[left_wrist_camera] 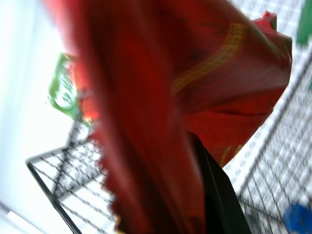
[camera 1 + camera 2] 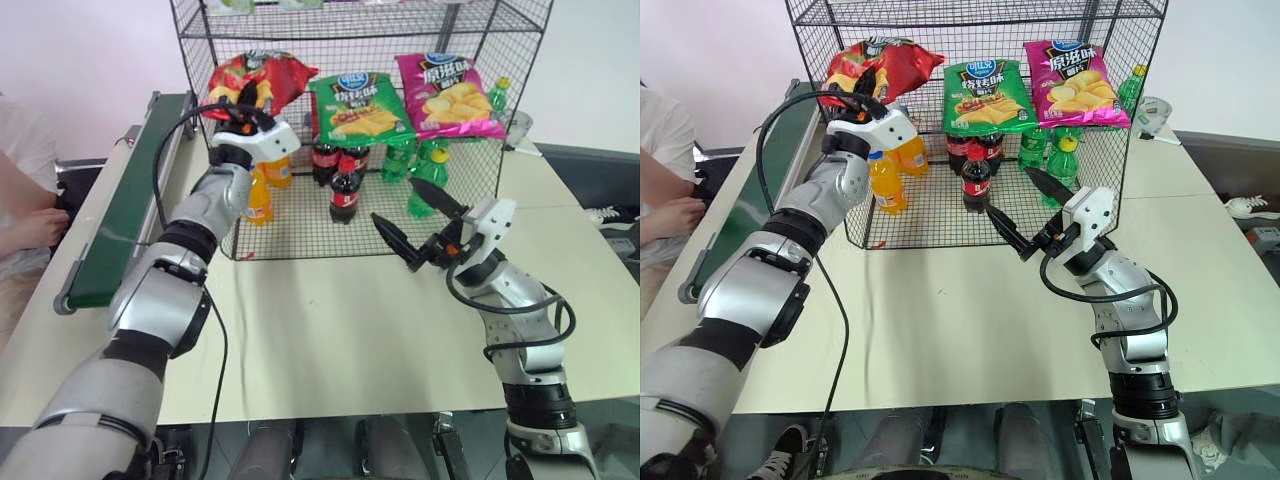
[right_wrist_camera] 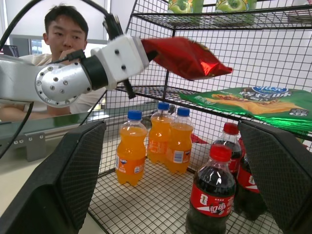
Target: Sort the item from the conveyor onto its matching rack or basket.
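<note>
The red chip bag [image 2: 268, 76] hangs crumpled at the left end of the chip tier inside the black wire rack [image 2: 487, 40]. My left gripper [image 2: 244, 101] is raised there and shut on the bag's lower edge; the bag [image 1: 161, 97] covers its fingers in the left wrist view. From the right wrist view the bag [image 3: 187, 56] pokes over the tier, just above the green bag. The dark green conveyor [image 2: 130, 200] runs along the table's left side with nothing on it. My right gripper [image 2: 396, 202] hovers open in front of the rack, its fingers [image 3: 73, 175] spread wide.
On the same tier lie a green chip bag [image 2: 358, 105] and a magenta chip bag [image 2: 448, 95]. Below stand orange soda bottles [image 2: 262, 192], cola bottles [image 2: 345, 188] and green bottles [image 2: 426, 178]. A person [image 2: 20, 205] sits left of the conveyor.
</note>
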You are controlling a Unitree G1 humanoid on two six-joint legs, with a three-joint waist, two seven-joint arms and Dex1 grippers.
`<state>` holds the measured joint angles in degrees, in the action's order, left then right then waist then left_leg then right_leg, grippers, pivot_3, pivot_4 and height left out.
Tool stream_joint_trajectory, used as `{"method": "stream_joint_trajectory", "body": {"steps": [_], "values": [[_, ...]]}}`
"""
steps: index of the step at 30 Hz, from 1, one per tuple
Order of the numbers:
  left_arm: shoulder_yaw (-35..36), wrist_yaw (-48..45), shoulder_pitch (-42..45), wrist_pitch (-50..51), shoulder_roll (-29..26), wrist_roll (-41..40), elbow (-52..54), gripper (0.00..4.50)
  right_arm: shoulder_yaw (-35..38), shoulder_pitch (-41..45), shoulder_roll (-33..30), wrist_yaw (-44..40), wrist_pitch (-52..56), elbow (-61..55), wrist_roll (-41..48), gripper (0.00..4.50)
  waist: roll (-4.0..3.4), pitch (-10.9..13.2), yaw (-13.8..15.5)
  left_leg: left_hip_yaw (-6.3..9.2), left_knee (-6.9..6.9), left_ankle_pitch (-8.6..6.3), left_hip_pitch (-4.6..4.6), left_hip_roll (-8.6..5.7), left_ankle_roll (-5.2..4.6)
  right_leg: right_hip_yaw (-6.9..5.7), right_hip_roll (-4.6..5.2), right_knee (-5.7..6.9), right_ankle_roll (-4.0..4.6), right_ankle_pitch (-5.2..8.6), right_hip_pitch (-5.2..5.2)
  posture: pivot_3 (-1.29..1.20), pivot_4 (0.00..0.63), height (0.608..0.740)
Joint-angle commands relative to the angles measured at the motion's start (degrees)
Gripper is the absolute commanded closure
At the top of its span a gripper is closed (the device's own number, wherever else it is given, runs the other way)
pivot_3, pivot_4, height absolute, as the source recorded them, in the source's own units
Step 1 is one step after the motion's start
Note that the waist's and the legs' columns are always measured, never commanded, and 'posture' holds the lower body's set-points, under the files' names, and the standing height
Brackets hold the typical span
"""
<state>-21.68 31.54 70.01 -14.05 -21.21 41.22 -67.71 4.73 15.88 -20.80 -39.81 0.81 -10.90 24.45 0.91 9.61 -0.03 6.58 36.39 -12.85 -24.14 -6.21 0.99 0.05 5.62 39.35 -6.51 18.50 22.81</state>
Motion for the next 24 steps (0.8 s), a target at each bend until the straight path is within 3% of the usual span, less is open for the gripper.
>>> {"method": "stream_joint_trajectory", "body": {"steps": [1, 9, 12, 18, 24], "values": [[-0.9, 1.7, 1.1, 1.8, -0.8, 0.6, -0.3, 4.44, 0.3, -0.3, -0.1, -0.4, -0.3, -1.6, 0.8, 0.00, 0.00, 0.0, -0.3, 0.00, 0.00, 0.00, -0.06, 0.00, 0.00, 0.00, 0.00, 0.00, 0.00, 0.00, 0.04, 0.00, 0.150, 0.739], [1.6, -2.8, -0.5, 0.4, 1.5, -4.1, -1.9, 4.44, 0.5, -0.6, -0.4, -0.2, 0.0, -2.2, 0.9, 0.00, 0.00, 0.0, -0.6, 0.02, 0.32, 0.00, -0.24, 0.00, 0.00, -0.02, -0.01, 0.03, 0.00, 0.00, 0.08, 0.00, 0.150, 0.739], [5.4, -6.4, -1.6, -2.0, 2.3, -9.3, -1.4, 3.59, 0.6, -0.5, -0.5, 0.0, -0.1, -2.1, 0.7, 0.00, 0.00, 0.0, -0.6, 0.02, 0.39, -0.01, -0.26, 0.00, -0.01, -0.02, -0.01, 0.06, -0.01, 0.00, 0.08, 0.00, 0.150, 0.739], [4.7, -5.7, -2.2, -2.3, 1.4, -8.9, 2.3, 0.75, 0.4, -0.6, -0.5, -0.2, 0.0, -1.9, 0.8, 0.00, 0.00, -0.1, 0.0, 0.06, 0.66, -0.04, -0.24, -0.01, -0.06, -0.05, -0.01, 0.18, -0.03, 0.00, -0.07, 0.00, 0.150, 0.739], [5.6, -8.8, -5.3, -0.4, 0.3, -10.1, 11.5, 0.75, 0.4, -0.1, -0.4, -0.5, 0.1, -1.3, 1.1, 0.00, 0.00, -0.1, 0.5, 0.05, 0.73, -0.04, -0.24, -0.02, -0.06, -0.04, -0.01, 0.24, -0.08, -0.03, -0.06, 0.00, 0.150, 0.739]]}}
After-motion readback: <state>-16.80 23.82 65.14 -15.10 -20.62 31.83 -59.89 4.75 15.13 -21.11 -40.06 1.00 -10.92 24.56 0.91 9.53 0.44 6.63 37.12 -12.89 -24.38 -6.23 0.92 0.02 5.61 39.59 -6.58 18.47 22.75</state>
